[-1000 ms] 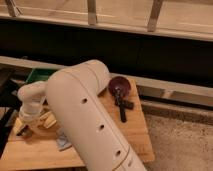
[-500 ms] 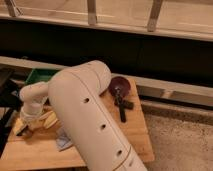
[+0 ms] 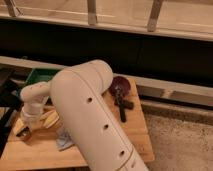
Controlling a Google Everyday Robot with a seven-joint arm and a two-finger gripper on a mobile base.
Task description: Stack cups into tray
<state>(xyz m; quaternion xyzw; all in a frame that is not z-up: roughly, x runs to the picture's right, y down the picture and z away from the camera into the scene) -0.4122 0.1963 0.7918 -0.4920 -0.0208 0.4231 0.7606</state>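
The white arm (image 3: pixel 95 120) fills the foreground, running from the lower edge up and then left toward the green tray (image 3: pixel 39 76); it hides much of the wooden worktop (image 3: pixel 136 136). Nearer the camera than the tray and slightly to its right, one pale blue cloth (image 3: pixel 63 141) lies on the worktop. The gripper (image 3: pixel 22 129) hangs low over the worktop directly in front of the tray, at its left end, a position judged to suit a pickup close to the drop point. It is shut, but whether it holds anything thin cannot be told. Just beside it, between it and the tray, lie pale yellowish objects (image 3: pixel 50 119); they may be cups, but neither their kind nor their count is clear. Well to the right of the tray sit one black tool (image 3: pixel 122 106) and, behind it, one dark red cup (image 3: pixel 120 86), apart from the tray and not yet stacked. One tray is present, at the rear left corner; its contents are hidden. Beyond the tray stands a dark wall (image 3: pixel 150 55).
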